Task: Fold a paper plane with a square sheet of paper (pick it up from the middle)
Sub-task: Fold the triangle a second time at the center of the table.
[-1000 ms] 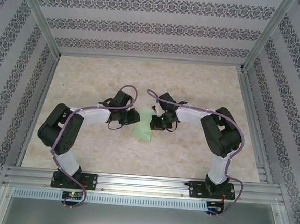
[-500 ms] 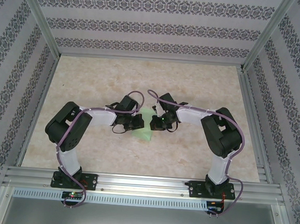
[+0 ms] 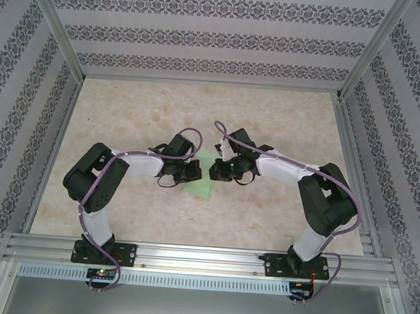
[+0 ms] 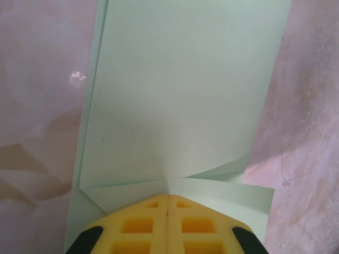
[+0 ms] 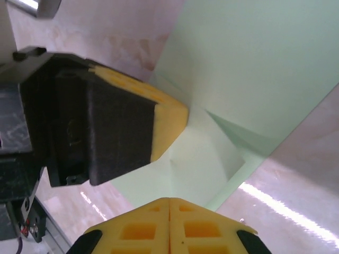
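Though overhead hides them, sheet [image 4: 180,95] creases show at wrist, left hand [image 4: 168,197] clenched, right hand [image 5: 169,200] clenched.

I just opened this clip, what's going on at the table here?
Two robot arms are partway through folding a paper plane. The left gripper and the right gripper meet nearly tip to tip over a pale green sheet of paper lying mid-table. The sheet already has creases and folded flaps. Both grippers are shut, tips at the paper; the left most likely pinches it, but whether the right does cannot be told.
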`<state>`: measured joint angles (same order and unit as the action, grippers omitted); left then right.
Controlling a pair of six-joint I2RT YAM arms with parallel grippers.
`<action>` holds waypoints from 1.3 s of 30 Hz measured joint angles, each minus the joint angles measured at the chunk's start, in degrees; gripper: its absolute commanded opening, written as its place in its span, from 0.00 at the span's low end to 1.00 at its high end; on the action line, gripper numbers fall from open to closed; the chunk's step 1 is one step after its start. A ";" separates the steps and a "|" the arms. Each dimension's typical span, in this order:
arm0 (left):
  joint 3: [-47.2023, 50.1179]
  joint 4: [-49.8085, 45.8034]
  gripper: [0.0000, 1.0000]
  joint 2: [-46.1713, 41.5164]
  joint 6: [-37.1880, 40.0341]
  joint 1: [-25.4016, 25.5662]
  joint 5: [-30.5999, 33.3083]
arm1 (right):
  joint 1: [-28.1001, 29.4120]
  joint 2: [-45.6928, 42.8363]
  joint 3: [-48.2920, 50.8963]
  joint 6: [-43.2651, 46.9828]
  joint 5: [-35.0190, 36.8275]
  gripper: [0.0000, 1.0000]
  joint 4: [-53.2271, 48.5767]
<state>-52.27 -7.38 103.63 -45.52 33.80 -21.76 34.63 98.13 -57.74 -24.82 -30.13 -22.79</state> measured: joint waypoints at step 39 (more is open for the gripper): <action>0.92 1.29 0.04 -0.37 -1.73 0.13 0.50 | 6.27 5.55 2.10 -3.98 0.02 0.07 -0.04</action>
<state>-51.35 -6.09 103.26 -47.24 33.93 -21.26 40.91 103.68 -55.64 -28.80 -30.11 -22.83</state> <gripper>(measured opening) 0.053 0.075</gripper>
